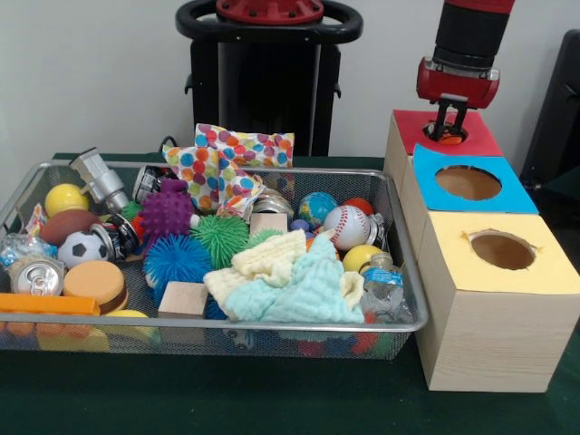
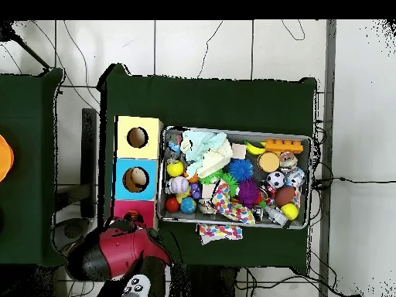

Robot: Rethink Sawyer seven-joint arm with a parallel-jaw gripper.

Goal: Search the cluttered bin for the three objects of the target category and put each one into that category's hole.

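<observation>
Orange is showing between the fingers of the gripper (image 1: pixel 449 130) hanging over the red hole (image 1: pixel 446 136); they look closed on something small, probably light. Balls such as the baseball (image 1: pixel 346 226) are waiting in the bin (image 1: pixel 410 299), hard and smooth, best pinched across the middle.

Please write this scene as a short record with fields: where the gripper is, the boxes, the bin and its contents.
gripper: red and black gripper over the red-topped box's hole, something orange between its fingers
boxes: wooden row, red-topped, blue-topped, yellow-topped, one round hole each
bin: wire mesh bin beside the boxes
contents: white baseball, soccer ball, blue spiky ball, pale cloths, soda can
</observation>
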